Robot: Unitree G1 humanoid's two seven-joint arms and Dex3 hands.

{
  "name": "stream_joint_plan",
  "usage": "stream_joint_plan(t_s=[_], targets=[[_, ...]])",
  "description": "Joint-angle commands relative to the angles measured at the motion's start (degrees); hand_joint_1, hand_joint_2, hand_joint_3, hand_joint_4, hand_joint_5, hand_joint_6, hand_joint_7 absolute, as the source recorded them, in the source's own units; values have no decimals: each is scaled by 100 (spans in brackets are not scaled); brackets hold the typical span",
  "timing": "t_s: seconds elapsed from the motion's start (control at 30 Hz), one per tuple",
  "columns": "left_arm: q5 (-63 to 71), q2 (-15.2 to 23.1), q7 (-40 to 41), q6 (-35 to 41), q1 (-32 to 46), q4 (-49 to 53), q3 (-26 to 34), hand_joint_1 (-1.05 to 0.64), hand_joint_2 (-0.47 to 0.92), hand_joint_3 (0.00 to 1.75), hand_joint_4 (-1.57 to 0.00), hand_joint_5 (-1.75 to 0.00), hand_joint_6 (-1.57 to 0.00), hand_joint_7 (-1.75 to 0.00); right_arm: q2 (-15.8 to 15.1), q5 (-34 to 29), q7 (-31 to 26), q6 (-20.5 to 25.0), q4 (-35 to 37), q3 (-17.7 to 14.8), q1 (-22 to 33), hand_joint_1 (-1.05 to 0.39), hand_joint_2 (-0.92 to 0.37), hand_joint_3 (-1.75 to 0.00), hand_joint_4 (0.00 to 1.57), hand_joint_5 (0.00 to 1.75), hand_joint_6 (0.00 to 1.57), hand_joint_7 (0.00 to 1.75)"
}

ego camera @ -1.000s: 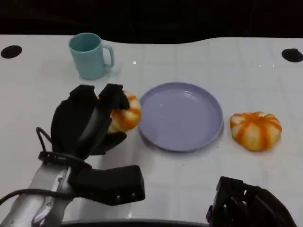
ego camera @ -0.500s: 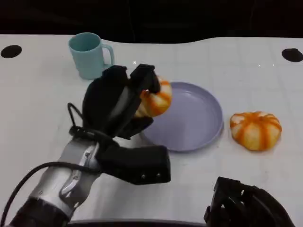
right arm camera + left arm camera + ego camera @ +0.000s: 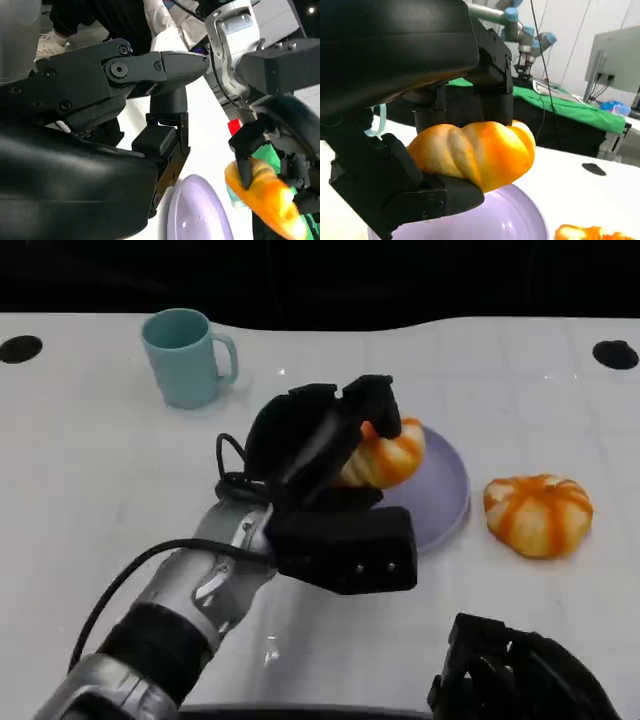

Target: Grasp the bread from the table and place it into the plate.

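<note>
White and glossy, your surface runs back to a dark edge, with two black round holes, one at each far corner. On it you have one teal mug at the far left, handle turned toward the plate, and one lilac plate near the middle. You have two breads, both orange with pale stripes. One is the held bread: your left hand grips it from above and below, fingers curled over its top and the lower part of the hand under it, as the left wrist view shows plainly. That bread is off the surface and above the plate's left half; the plate's purple floor shows beneath it in the wrist view, with a gap between them. The second bread lies on the surface just right of the plate, apart from its rim and untouched.

Your left forearm comes in from the lower left, silver with a black cable looping beside it, and your black left hand covers the near left part of the plate. Your right hand sits low at the lower right edge of the head view, well apart from both breads; you cannot tell from these pictures whether its fingers are spread or curled. The right wrist view shows the plate and the held bread from the side, with a person's dark clothing behind.
</note>
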Motion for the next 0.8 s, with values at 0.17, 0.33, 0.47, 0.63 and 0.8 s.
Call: stream_joint_plan(t_s=[0.17,0.33,0.47,0.63,0.8], targets=[[-33,56,-832,97,-437,440,-269,-30,90,31,-47,-95,-62,-23,-19,31,-19,-4,-106,-4,70,-69,-92,-27,86,156,80,130],[251,122,-1069,451,-454,309,-476,-49,92,24,-24,-43,-34,-1,-25,6,12,-67,-87,3,63,-69,-92,-27,87,155,80,130],[455,167,-1179,788,-393,142,-580,-65,92,28,-9,-37,-22,0,-21,31,2,-35,-92,-11,63,-69,-92,-27,87,156,80,130],[574,279,-1175,1012,-287,-123,-632,-77,92,33,-3,-39,-14,0,-34,45,8,-15,-84,-26,53,-69,-92,-27,87,155,80,129],[342,495,-1185,884,19,-612,-476,-76,92,32,-6,-43,-18,-2,-28,46,-15,-4,-95,-31,51,-69,-92,-27,87,155,80,129]])
